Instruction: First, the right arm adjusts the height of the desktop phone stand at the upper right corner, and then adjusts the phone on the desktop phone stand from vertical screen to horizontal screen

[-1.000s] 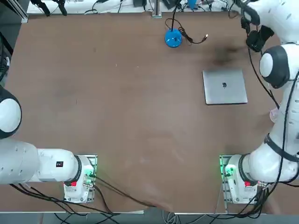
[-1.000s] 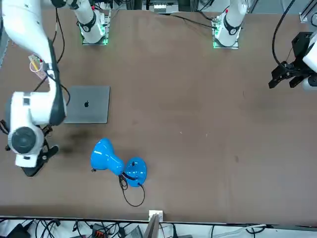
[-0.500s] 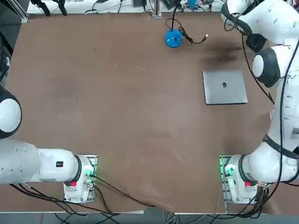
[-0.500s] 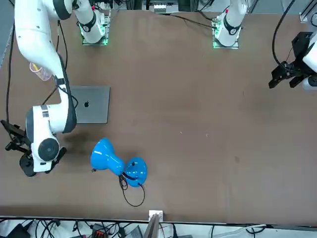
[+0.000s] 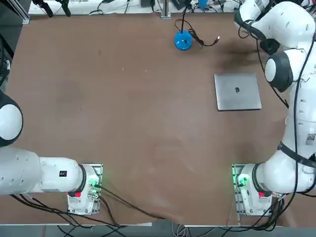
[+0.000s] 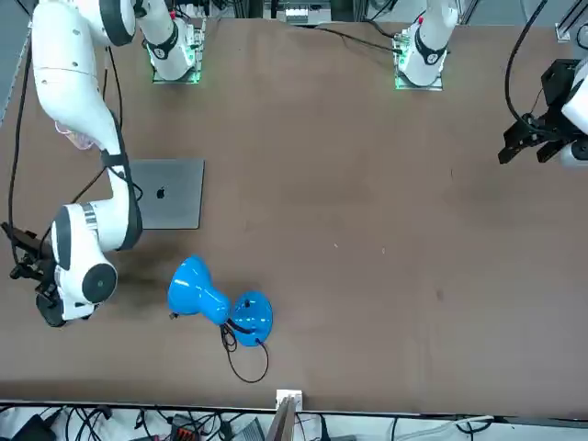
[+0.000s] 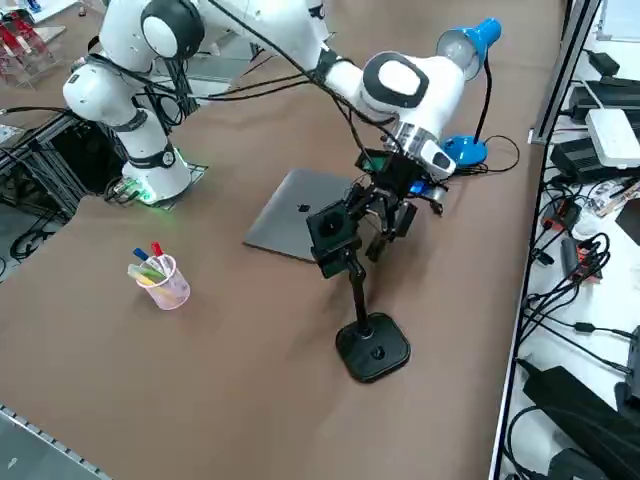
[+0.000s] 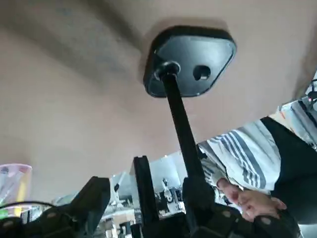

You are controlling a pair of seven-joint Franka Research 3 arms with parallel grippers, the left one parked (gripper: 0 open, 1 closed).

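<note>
The desktop phone stand has a black rounded-square base (image 7: 373, 349) near the table's right edge, and a thin pole (image 7: 355, 290) rises from it. The phone (image 7: 331, 232), a small black slab, sits in the clamp on top. My right gripper (image 7: 386, 218) hangs beside the clamp, on the lamp side, fingers spread. In the right wrist view the base (image 8: 190, 59) and the pole (image 8: 179, 119) run toward my open gripper (image 8: 143, 196). One finger (image 8: 91, 201) stands well off the pole and the other finger (image 8: 197, 196) lies right against it. Nothing is gripped.
A shut silver laptop (image 7: 298, 222) (image 5: 237, 91) lies just behind the stand. A blue desk lamp (image 7: 462, 45) (image 6: 197, 289) with its cable stands further along the far edge. A clear cup of pens (image 7: 160, 279) sits toward my base. A person's striped sleeve (image 8: 237, 163) shows beyond the table.
My right arm has swung its forearm and wrist round, bringing the gripper in beside the top of the stand. The stand, the phone and the laptop have not moved.
</note>
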